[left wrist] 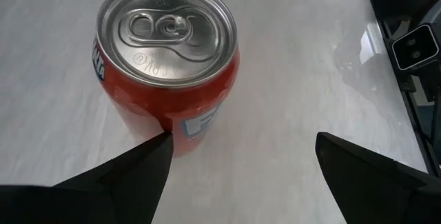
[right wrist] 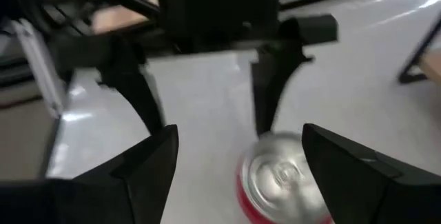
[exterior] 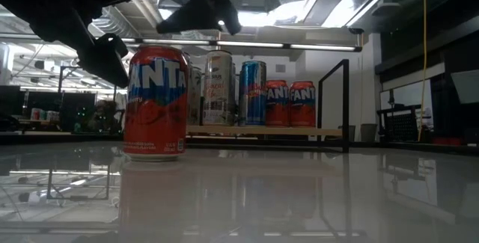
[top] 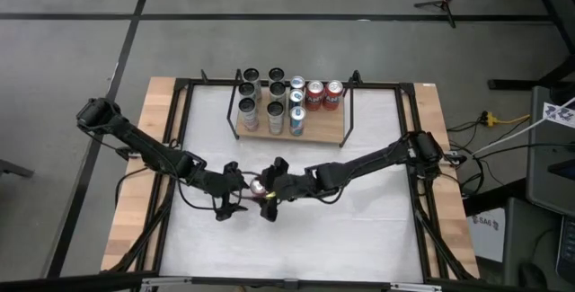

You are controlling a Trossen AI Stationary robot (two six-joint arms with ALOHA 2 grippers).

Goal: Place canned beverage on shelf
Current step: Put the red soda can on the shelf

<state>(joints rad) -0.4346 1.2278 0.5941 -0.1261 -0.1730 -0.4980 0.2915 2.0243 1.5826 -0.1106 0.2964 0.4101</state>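
Left gripper point(left wrist: 238, 158) fingers spread wide, nothing pinched; one fingertip point(left wrist: 155, 151) just beside the orange Fanta can point(left wrist: 167, 65), other well clear. Right gripper point(right wrist: 238, 158) fingers also spread, hovering above the same can, not gripping. Can stands upright on the white tabletop point(top: 359, 229) mid-table, between both grippers, near the front. Shelf point(top: 328, 132) sits at the table's back edge, well apart, holding upright cans point(top: 286, 99): dark ones, silver-blue ones, two red ones.

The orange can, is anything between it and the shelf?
Nothing visible. The can stands on bare table, with an open stretch up to the shelf, whose front right part is free.
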